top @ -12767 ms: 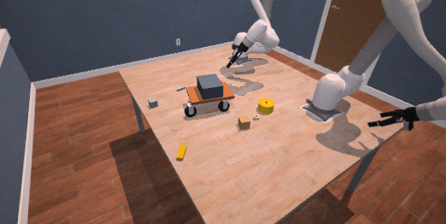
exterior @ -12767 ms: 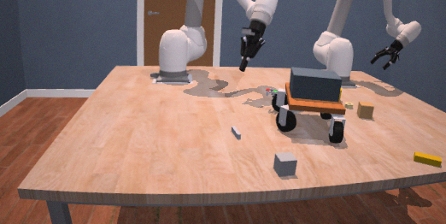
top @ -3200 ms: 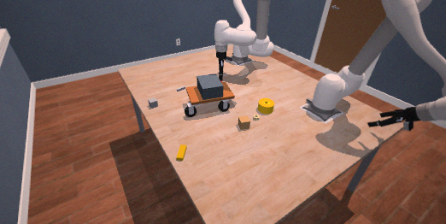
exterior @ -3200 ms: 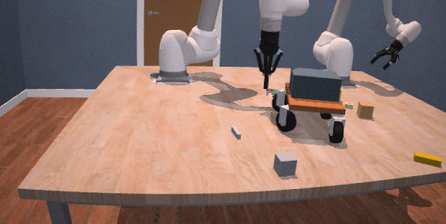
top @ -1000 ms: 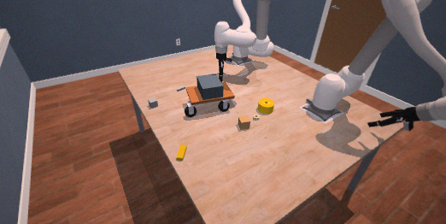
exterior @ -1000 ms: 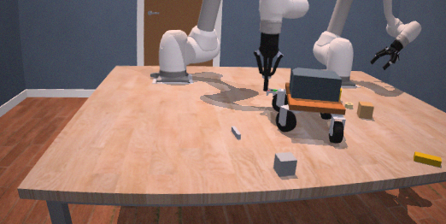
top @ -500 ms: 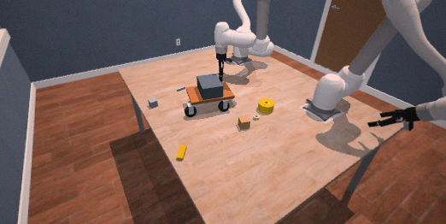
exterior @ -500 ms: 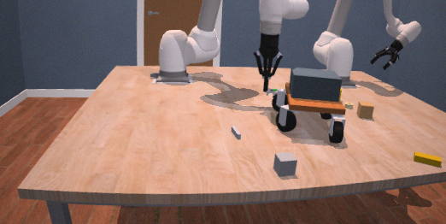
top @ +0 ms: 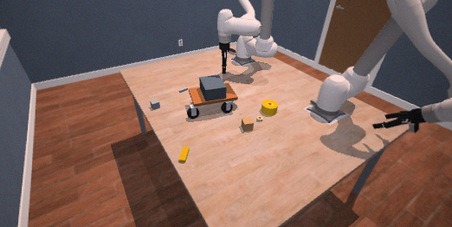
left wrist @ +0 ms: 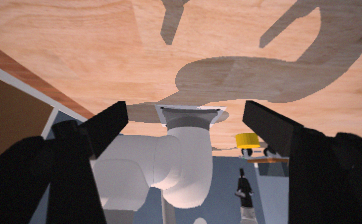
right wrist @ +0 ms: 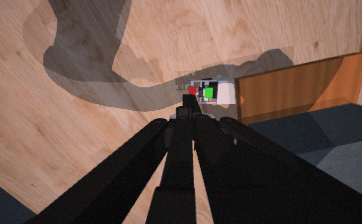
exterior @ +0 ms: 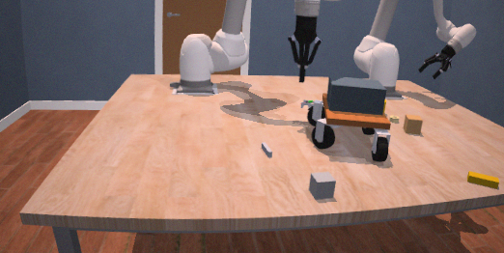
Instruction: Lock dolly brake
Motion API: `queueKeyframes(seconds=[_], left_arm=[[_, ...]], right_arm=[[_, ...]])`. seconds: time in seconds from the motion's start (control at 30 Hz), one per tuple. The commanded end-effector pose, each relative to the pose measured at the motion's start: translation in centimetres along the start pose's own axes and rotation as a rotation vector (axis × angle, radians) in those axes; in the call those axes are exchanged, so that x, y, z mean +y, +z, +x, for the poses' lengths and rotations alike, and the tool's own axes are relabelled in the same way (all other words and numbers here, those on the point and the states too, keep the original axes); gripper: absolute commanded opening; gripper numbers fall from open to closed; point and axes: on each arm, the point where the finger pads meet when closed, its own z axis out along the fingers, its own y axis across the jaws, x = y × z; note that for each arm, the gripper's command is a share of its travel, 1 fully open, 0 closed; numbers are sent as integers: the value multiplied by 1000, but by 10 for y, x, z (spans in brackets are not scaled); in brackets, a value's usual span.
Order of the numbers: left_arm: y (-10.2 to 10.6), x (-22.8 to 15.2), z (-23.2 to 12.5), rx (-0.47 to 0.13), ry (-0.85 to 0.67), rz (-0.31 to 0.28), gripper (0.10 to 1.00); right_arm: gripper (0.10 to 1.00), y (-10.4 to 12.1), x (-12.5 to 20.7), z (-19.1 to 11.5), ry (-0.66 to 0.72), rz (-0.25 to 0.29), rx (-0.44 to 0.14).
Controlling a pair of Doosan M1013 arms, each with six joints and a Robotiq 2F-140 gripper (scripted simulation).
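Right-wrist view: right pincer (top: 223, 73) (exterior: 302, 81) (right wrist: 190, 98) closed, empty, tips above the desk (top: 242, 158) (exterior: 193, 162) near the red pedal end (right wrist: 192, 90) beside the dolly's orange deck (top: 196, 98) (exterior: 357, 120) (right wrist: 292, 92); best press red straight down, avoiding green, without shoving the dolly.

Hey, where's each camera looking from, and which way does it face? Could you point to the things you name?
Top: high over one table side, looking down across the dolly (top: 195, 99) (exterior: 357, 121) (right wrist: 287, 92); both arms and hands show.
Exterior: low beyond the table's edge, facing the door; both arms and hands show.
Left wrist: on the left arm, looking between its hand's spread fingers toward the same arm's base; its own fingers show.
Right wrist: on the right arm, looking down past its closed fingers at the pedal's red and green ends.
Top and exterior share the gray cube (top: 155, 105) (exterior: 322, 185).
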Motion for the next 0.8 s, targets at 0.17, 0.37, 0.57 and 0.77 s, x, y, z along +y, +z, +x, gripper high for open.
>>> queueKeyframes(seconds=[0.17,0.37,0.57,0.77], left_arm=[[0,0,0,1,0,0,1000],[0,0,0,1,0,0,1000],[0,0,0,1,0,0,1000],[0,0,0,1,0,0,1000]], right_arm=[[99,-60,1,0,0,0,0],[99,-86,1,0,0,0,0],[99,-88,1,0,0,0,0],[99,-88,1,0,0,0,0]])
